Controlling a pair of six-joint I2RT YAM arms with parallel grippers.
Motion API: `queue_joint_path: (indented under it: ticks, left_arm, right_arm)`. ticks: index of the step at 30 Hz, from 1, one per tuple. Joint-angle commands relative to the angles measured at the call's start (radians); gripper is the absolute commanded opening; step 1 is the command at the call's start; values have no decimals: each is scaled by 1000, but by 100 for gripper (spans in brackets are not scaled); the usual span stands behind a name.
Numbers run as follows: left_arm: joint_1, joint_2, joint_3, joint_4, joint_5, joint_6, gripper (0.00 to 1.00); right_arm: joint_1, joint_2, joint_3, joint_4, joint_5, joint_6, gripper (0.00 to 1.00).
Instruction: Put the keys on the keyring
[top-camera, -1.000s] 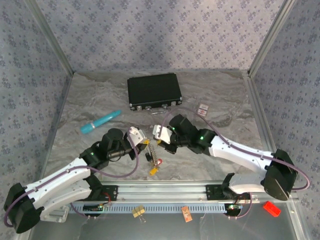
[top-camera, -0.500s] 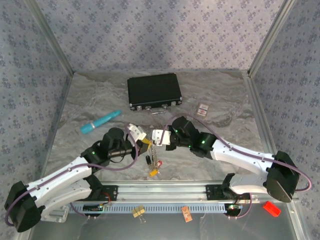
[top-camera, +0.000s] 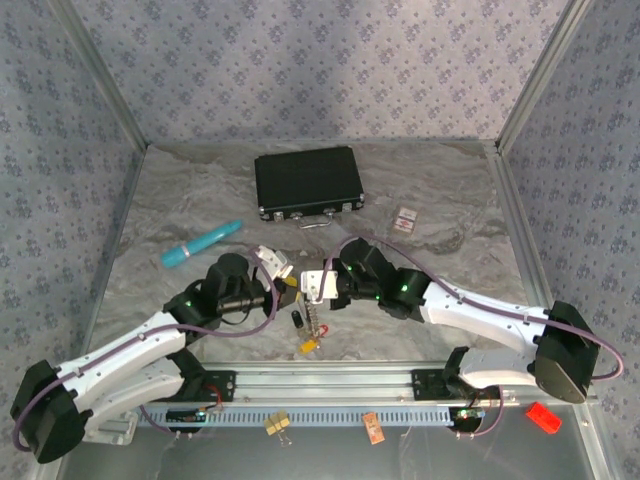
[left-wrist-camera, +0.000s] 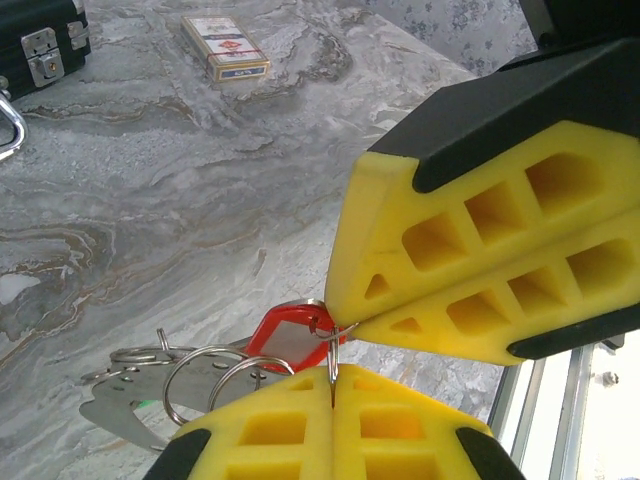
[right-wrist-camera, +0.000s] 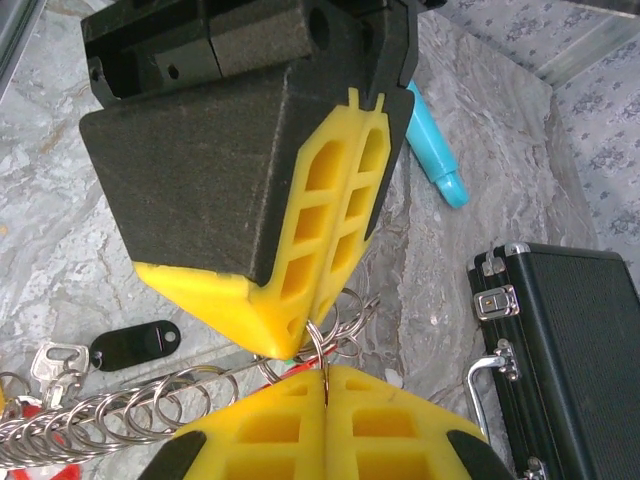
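Pinching a wire ring (left-wrist-camera: 332, 350) beside the red tag (left-wrist-camera: 285, 337): left fingers (left-wrist-camera: 400, 425), right fingers (left-wrist-camera: 480, 260).

I'm holding my right gripper (top-camera: 314, 287) almost still. Its fingers are sitting in about the same place in the top view as a second ago. My left gripper (top-camera: 280, 272) is holding still too. The wire ring (right-wrist-camera: 318, 338) pinched between the two is staying with the tips. Beneath them, the bunch of keys (top-camera: 308, 330) is drifting a little nearer to me, its yellow tag (top-camera: 308, 347) sliding along and a dark tag (top-camera: 298, 320) showing more clearly.
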Motion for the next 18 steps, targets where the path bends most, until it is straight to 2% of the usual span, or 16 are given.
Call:
queue_joint_path:
  ticks: [1,8,18]
  left_arm:
    - [7,-5,28,47,19,-14,0]
    - [10,-8,25,44,20,-14,0]
    - [10,-6,25,43,19,-17,0]
  right_arm:
    - [16,-15,-7,-36,26,-24,0]
    - [17,-18,-14,-33,99,-5,0]
    - [18,-29,-15,-42,41,16,0]
